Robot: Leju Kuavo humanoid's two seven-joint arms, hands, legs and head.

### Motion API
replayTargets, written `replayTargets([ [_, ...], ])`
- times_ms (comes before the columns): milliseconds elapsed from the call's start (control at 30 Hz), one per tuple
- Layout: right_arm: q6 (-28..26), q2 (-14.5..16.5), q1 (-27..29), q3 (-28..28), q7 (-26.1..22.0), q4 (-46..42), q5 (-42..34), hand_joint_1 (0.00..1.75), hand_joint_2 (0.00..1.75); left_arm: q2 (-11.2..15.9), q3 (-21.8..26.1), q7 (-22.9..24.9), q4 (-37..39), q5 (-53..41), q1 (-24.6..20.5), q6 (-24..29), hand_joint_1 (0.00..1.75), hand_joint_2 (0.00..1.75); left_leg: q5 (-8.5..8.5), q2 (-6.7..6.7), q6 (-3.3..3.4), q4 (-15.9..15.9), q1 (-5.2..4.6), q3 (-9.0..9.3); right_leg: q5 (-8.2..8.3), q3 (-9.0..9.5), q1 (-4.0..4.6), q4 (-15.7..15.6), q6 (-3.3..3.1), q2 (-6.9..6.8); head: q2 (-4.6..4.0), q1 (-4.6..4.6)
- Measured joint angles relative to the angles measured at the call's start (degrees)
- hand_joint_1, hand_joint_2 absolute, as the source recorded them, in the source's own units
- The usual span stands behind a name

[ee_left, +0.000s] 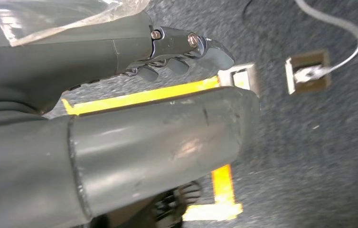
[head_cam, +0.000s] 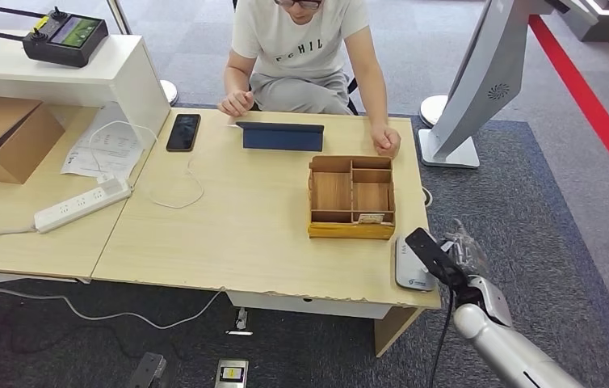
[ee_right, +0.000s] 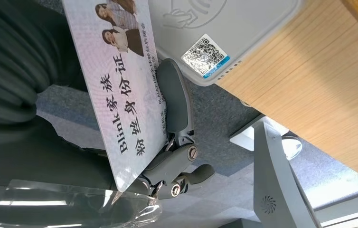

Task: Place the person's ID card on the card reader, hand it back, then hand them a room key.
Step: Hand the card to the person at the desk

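Nearest me, at about five o'clock in the head view, my right hand (head_cam: 447, 263) hovers by the near right corner of the bench (head_cam: 228, 242), pinching the ID card (ee_right: 115, 85) between thumb and fingers. In the right wrist view the card lies flat against the fingers (ee_right: 174, 102), printed face showing. The card reader (head_cam: 413, 265), a pale grey pad, sits just beside the hand at that same corner, close to the bench edge.

As I judge it, the main risk is placement: the reader is so near the edge that a card set down off-centre could slide off onto the carpet. A clumsy release could also drag the card along with the fingers, or nudge the reader itself.

My left hand (ee_left: 182, 52) hangs over the floor with its fingers extended and holding nothing.

Further off, at about one o'clock, stands a wooden tray (head_cam: 351, 196) with compartments; a small card-like thing lies in its near right compartment, possibly the room key, but it is too small to tell. Beyond it is a dark tablet (head_cam: 283, 136), then the person (head_cam: 301, 48) seated at twelve o'clock, both hands resting on the far edge.

I cannot tell whether the card is already touching the reader, since my hand covers the gap in the head view.
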Motion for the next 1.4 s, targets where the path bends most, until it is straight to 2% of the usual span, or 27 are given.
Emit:
replayTargets([
  [233, -0.5, -0.1, -1.0, 0.2, -0.5, 0.7, 0.0, 1.75, 1.75, 0.4, 3.5, -1.6, 0.0, -0.1, -0.6, -0.2, 0.0, 0.0, 0.0, 0.0, 0.0, 0.0, 0.0, -0.01, 0.0, -0.01, 0.0, 0.0, 0.0, 0.01, 0.0, -0.01],
  [400, -0.6, -0.5, -3.2, 0.6, 0.1, 0.5, 1.4, 1.75, 1.75, 0.4, 5.2, -0.9, 0.0, -1.0, -0.5, 1.5, 0.0, 0.0, 0.0, 0.01, 0.0, 0.0, 0.0, -0.02, 0.0, -0.01, 0.0, 0.0, 0.0, 0.01, 0.0, -0.01],
  [767, -0.7, -1.3, -5.0, 0.8, 1.6, -0.8, 2.7, 1.75, 1.75, 0.3, 5.9, 0.5, 0.0, -1.6, -0.4, 2.5, 0.0, 0.0, 0.0, 0.01, 0.0, 0.0, -0.01, -0.02, 0.02, -0.01, -0.01, 0.0, 0.0, 0.01, 0.0, -0.01],
  [833, 0.1, -2.7, -7.6, 0.9, 4.4, -3.6, 5.0, 1.75, 1.75, 0.0, 6.6, 1.6, 0.0, -2.4, 0.0, 2.9, 0.0, 0.0, 0.0, 0.01, 0.0, 0.0, -0.03, -0.03, 0.04, -0.02, -0.03, 0.0, 0.02, 0.01, 0.0, -0.01],
  [967, 6.9, -5.5, -17.4, 2.0, 10.9, -12.9, 13.0, 1.75, 1.75, -1.4, 7.3, 3.8, 0.0, -5.3, 1.0, 2.8, 0.0, 0.0, 0.02, 0.01, 0.0, 0.0, -0.03, -0.03, 0.07, -0.03, -0.04, 0.0, 0.02, 0.02, 0.0, -0.01],
  [1167, 9.9, -4.8, -23.6, 4.2, 12.3, -16.5, 14.4, 1.75, 1.75, -2.2, 8.1, 4.3, 0.1, -5.7, 1.0, 2.7, 0.0, 0.0, 0.04, -0.01, 0.0, 0.0, -0.01, -0.02, 0.07, -0.02, -0.02, 0.0, 0.01, 0.0, 0.0, -0.02],
  [1400, 9.8, -4.4, -25.2, 6.3, 12.4, -18.2, 14.4, 1.75, 1.75, -2.5, 8.5, 4.3, 0.2, -5.7, 1.2, 2.7, 0.0, 0.0, 0.04, -0.02, 0.01, 0.0, -0.02, -0.04, 0.07, -0.02, -0.02, 0.0, 0.01, -0.01, 0.0, -0.01],
])
